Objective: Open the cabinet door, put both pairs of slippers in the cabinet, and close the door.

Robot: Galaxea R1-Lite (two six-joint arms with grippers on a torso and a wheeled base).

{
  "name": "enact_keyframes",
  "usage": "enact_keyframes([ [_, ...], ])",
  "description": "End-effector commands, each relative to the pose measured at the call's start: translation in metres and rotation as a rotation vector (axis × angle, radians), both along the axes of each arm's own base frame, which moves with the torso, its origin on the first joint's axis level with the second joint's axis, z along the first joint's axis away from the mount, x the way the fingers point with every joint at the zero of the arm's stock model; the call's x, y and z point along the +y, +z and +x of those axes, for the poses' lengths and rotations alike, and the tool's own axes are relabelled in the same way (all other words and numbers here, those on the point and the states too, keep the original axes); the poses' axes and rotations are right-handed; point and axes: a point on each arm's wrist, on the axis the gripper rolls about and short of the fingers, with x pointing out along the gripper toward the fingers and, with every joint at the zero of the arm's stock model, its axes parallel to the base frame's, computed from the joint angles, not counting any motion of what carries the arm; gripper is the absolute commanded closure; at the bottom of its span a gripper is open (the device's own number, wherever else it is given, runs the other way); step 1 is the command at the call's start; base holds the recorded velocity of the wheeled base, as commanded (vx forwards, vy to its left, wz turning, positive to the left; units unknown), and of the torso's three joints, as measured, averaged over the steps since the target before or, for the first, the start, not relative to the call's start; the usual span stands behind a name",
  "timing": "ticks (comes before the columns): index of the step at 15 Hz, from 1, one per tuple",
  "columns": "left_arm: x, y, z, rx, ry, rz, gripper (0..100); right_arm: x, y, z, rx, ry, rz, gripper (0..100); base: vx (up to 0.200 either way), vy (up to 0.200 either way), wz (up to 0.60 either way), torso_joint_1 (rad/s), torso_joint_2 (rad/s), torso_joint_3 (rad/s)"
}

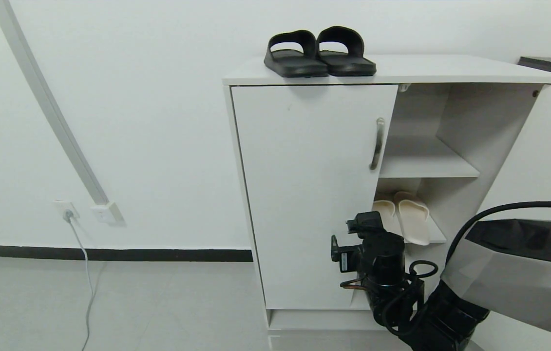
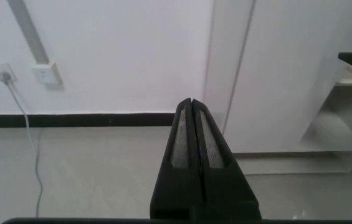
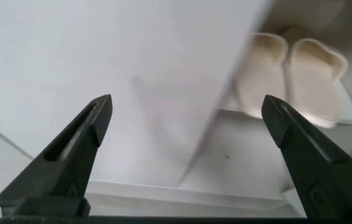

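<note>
My right end effector [image 3: 186, 102] gapes wide and empty before the cabinet [image 1: 314, 195]. The cream slippers [image 1: 404, 219] sit shelved inside, and the black slippers [image 1: 320, 52] on top await fetching.

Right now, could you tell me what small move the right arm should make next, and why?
Probably draw the open right gripper back from the shelf: the white slippers already lie inside, while the black slippers sit on the cabinet top.

The pale slippers [image 1: 411, 222] are partly hidden: the closed left door [image 1: 309, 195] and the right gripper [image 1: 367, 223] cover a part of the left one. The open right door [image 1: 548, 146] is cut off by the right edge of the head view, and the grey cable [image 1: 91, 287] by its bottom edge.
</note>
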Motion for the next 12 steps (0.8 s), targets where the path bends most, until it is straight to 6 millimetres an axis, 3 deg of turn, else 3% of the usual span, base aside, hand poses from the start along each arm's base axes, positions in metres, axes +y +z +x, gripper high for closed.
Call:
enact_keyframes([
  [1, 0.0, 0.0, 0.0, 0.0, 0.001, -0.001, 100, 0.0009, -0.0013, -0.0008, 0.003, 0.003, -0.003, 0, 0.0, 0.0, 0.0, 0.0, 0.0, 0.0],
  [12, 0.0001, 0.0, 0.0, 0.0, 0.002, 0.001, 100, -0.0055, -0.0014, -0.0059, -0.027, 0.027, -0.021, 0, 0.0, 0.0, 0.0, 0.0, 0.0, 0.0],
])
